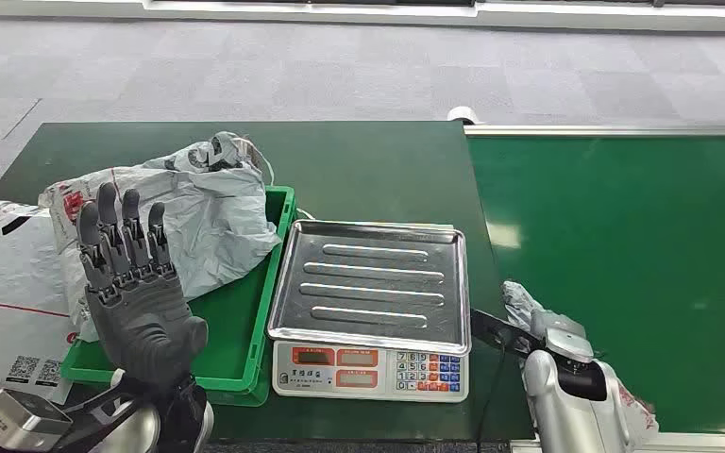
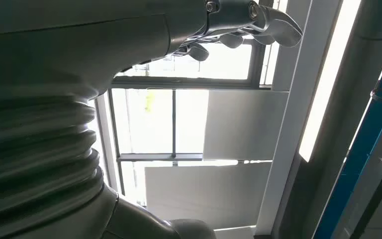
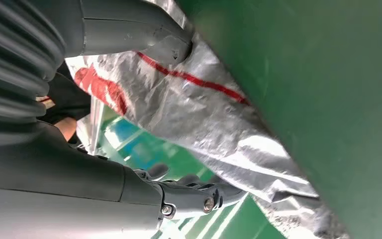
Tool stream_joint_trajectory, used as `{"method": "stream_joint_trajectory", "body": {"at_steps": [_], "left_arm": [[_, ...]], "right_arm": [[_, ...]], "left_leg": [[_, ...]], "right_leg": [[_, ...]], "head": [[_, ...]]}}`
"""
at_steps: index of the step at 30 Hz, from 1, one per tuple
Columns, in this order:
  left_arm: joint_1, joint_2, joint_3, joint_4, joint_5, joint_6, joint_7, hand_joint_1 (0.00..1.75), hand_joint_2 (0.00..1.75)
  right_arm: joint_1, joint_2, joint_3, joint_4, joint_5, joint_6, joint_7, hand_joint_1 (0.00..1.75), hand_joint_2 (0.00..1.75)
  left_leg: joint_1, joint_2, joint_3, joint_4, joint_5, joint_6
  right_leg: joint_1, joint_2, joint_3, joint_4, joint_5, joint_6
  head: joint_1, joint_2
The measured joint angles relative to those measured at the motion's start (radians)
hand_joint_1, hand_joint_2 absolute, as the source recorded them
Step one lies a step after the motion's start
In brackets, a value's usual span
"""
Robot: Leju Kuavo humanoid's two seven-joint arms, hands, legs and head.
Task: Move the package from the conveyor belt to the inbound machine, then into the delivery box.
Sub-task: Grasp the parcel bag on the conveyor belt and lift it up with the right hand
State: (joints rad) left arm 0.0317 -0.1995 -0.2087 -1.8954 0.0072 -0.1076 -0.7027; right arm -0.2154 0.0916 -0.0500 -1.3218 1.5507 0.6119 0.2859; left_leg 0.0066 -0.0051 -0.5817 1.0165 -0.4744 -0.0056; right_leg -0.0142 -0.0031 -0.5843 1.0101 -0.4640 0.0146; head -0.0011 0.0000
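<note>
Left hand (image 1: 137, 283) raised over green delivery box (image 1: 236, 326), fingers spread, holding nothing. Right hand (image 1: 552, 335) at near edge of conveyor belt (image 1: 623, 245); from head view, grip unclear, but right wrist view shows fingers (image 3: 199, 191) around silver package (image 3: 214, 124) against belt. Inbound machine (image 1: 370, 293) pan between box and belt

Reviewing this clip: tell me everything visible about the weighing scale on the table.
The scale sits upright on the dark green table, between the green crate and the conveyor belt. Its top is a shiny, ribbed metal tray with a raised rim, and nothing lies on it. Below, the pale front panel carries small display windows framed in orange-red and a keypad with white, blue and red keys. The crate's side looks to abut it. A dark cable runs at its conveyor-side corner. Neither hand touches it.
</note>
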Motion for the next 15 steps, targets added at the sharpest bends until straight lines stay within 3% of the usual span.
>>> {"method": "stream_joint_trajectory", "body": {"at_steps": [15], "left_arm": [[-0.02, 0.0, 0.0, 0.012, 0.007, -0.001, 0.0, 0.0, 1.75]], "right_arm": [[-0.053, -0.014, 0.043, 0.174, -0.096, 0.0, -0.032, 0.0, 1.75]], "left_leg": [[0.004, 0.014, 0.006, 0.0, -0.003, -0.005]], "right_leg": [[0.004, 0.012, 0.0, 0.0, 0.001, -0.004]], "head": [[0.0, 0.0]]}}
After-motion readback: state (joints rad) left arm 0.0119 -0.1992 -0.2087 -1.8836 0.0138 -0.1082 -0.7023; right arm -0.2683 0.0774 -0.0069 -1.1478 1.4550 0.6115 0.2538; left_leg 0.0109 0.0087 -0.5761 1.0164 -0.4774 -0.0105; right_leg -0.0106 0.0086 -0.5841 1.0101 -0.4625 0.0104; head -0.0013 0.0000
